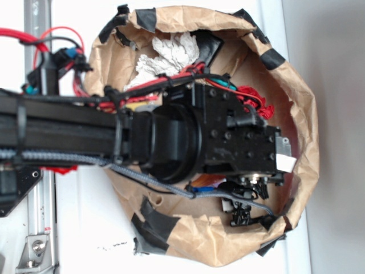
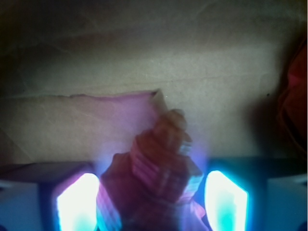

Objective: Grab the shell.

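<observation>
In the wrist view the shell (image 2: 159, 163), orange-brown with ribbed whorls, fills the gap between my two glowing fingers. Its narrow end points away from me over the brown paper floor (image 2: 144, 62). My gripper (image 2: 151, 202) stands around the shell's wide body, with the left pad (image 2: 77, 204) against it and the right pad (image 2: 226, 202) close beside it. The grip looks closed on the shell. In the exterior view my arm (image 1: 188, 140) reaches into the paper-lined basin and hides the shell and the fingertips.
The basin's crumpled brown paper wall (image 1: 299, 97), patched with black tape, rings the gripper closely. A white crumpled paper (image 1: 171, 54) lies at its far side. The red wrinkly paper ball (image 1: 254, 97) lies beside the arm and shows at the wrist view's right edge (image 2: 293, 101).
</observation>
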Controlling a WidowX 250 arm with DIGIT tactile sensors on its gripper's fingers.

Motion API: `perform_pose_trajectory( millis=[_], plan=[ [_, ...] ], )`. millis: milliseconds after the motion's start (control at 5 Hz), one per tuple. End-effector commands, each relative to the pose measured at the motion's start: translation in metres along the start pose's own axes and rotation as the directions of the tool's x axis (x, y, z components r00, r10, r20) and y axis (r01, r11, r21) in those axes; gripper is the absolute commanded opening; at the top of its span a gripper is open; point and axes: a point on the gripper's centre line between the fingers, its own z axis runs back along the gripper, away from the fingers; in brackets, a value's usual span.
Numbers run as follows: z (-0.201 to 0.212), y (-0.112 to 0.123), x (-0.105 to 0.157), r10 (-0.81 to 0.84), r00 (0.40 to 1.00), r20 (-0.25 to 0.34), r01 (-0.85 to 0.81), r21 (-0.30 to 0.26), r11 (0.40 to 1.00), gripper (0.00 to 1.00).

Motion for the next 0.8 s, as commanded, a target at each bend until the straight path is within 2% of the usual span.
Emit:
perform_pose_trajectory(
  millis=[0, 200, 400, 600],
  plan=[
    [0.117, 0.016, 0.002, -0.072, 0.978, 0.198, 0.069, 0.02, 0.997, 0.0],
    [0.168, 0.018, 0.0, -0.113, 0.966, 0.233, 0.114, 0.01, 0.993, 0.0],
    [0.191, 0.015, -0.003, -0.054, 0.983, 0.176, 0.06, -0.03, 0.998, 0.0],
    [0.193, 0.009, -0.015, -0.036, 0.99, 0.135, 0.043, -0.047, 0.998, 0.0]
  ],
)
